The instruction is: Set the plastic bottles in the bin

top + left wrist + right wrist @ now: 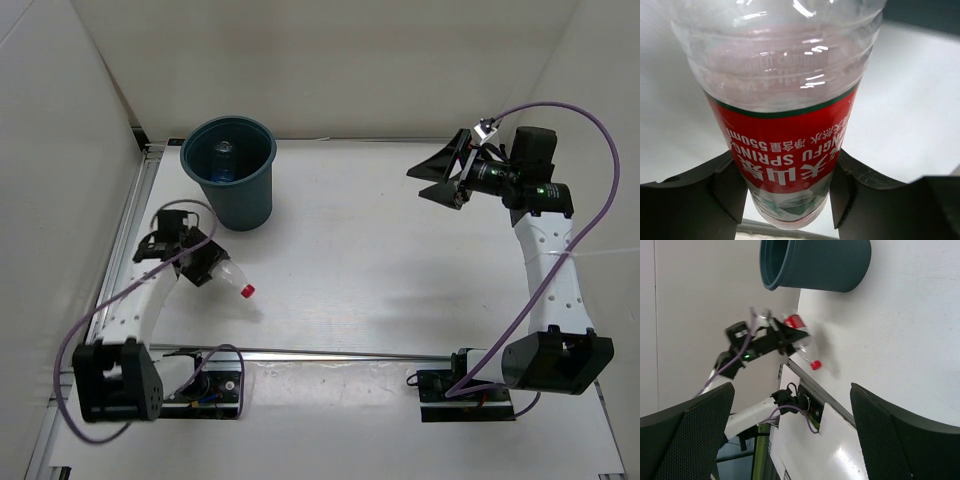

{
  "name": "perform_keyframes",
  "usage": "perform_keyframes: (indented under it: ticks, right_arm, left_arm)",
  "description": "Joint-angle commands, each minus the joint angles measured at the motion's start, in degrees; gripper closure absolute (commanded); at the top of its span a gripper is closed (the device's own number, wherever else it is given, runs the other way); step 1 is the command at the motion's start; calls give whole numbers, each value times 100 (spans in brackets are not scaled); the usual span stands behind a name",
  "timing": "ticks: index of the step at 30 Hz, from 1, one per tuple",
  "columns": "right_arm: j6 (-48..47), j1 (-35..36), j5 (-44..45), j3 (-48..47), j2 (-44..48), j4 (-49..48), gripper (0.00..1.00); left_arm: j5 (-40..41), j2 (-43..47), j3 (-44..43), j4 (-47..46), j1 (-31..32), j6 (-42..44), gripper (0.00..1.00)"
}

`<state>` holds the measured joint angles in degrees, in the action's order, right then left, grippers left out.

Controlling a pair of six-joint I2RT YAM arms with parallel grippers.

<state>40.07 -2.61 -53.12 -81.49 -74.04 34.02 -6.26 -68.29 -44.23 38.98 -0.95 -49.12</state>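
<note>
1. Table [400, 280]: white, you see both arms over it.
2. Bin [240, 205]: upright at far left, with a clear bottle [224, 158] inside.
3. Right gripper [428, 182]: your jaws are wide apart, nothing between them, far right.
4. Left gripper [787, 192]: you're clamped on the red-label bottle [230, 278], near the bin but not touching it, red cap pointing away from the fingers.
</note>
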Motion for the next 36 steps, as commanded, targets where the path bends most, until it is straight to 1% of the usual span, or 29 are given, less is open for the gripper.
perform_keyframes:
  ticks: [1, 3, 4, 5, 6, 7, 8, 10, 11, 12, 13, 14, 15, 16, 17, 18, 20, 22, 23, 28, 29, 30, 31, 33, 35, 36]
  right_arm:
    - [-88, -20, -154, 142, 65, -97, 0]
    - [-88, -20, -154, 195, 65, -97, 0]
    - [-88, -20, -154, 195, 65, -97, 0]
    - [-88, -20, -154, 256, 65, -97, 0]
    - [-88, -20, -154, 257, 65, -97, 0]
    - [-27, -20, -154, 257, 65, -150, 0]
    - [-26, -20, -207, 257, 65, -150, 0]
    - [44, -20, -268, 309, -49, -220, 0]
    - [131, -20, -269, 310, -49, -307, 0]
    - [202, -20, -269, 310, -101, -369, 0]
    - [202, -20, -321, 257, -163, -370, 0]
    - [202, -20, -321, 205, -163, -370, 0]
    - [202, -20, -321, 82, -216, -370, 0]
    - [202, -20, -269, 20, -216, -370, 0]
    - [202, -20, -269, -41, -268, -370, 0]
    - [202, -20, -269, -112, -269, -370, 0]
    - [202, -20, -269, -288, -269, -370, 0]
    - [124, -20, -269, -393, -269, -300, 0]
    - [123, -20, -208, -446, -217, -300, 0]
    - [-44, -20, -67, -446, -102, -107, 0]
    - [-44, -20, -67, -446, -50, -106, 0]
    - [-105, -20, -6, -446, -49, -28, 0]
    - [-105, -20, 56, -446, -49, 86, 0]
    - [-157, -98, 109, -507, -49, 227, 0]
    - [-158, -169, 249, -569, -119, 525, 0]
    - [-236, -230, 302, -569, -198, 640, 0]
  left_arm:
    - [626, 1086, -1170, 1073, -395, 174, 37]
    - [827, 1283, -1840, 1216, -555, 254, 35]
    - [828, 1283, -2261, 1217, -668, 332, 32]
    - [828, 1127, -3153, 1217, -722, 438, 32]
    - [881, 951, -3658, 1217, -722, 439, 32]
    - [881, 479, -4150, 1269, -722, 517, 32]
    - [881, 205, -5043, 1270, -722, 518, 32]
    - [811, -357, -5795, 1191, -722, 579, 32]
    - [811, -900, -6338, 1086, -722, 579, 32]
    - [750, -1175, -6596, 1016, -722, 579, 32]
    - [749, -1708, -6842, 1015, -653, 640, 32]
    - [749, -1975, -7088, 1015, -582, 641, 32]
    - [749, -2221, -7569, 1015, -521, 797, 31]
    - [836, -2450, -7792, 1015, -459, 895, 29]
    - [889, -2878, -8003, 1015, -328, 1000, 28]
    - [890, -3083, -8370, 1015, -266, 1106, 24]
    - [1013, -3539, -8610, 1067, -152, 1431, 21]
    - [1066, -3734, -8673, 1068, -81, 1668, 17]
    - [1066, -3874, -8673, 1068, -28, 1730, 17]
    - [1065, -4008, -8620, 1015, 25, 1731, 9]
    - [1118, -4008, -8690, 954, 77, 1731, 0]
    - [1118, -4008, -8812, 953, 77, 1731, 0]
    - [1118, -3912, -8814, 953, 77, 1591, 0]
    - [1285, -3438, -8744, 953, 77, 1485, 0]
    - [1504, -2912, -7982, 953, 77, 1275, 0]
    - [1670, -2283, -7570, 953, 77, 1178, 0]
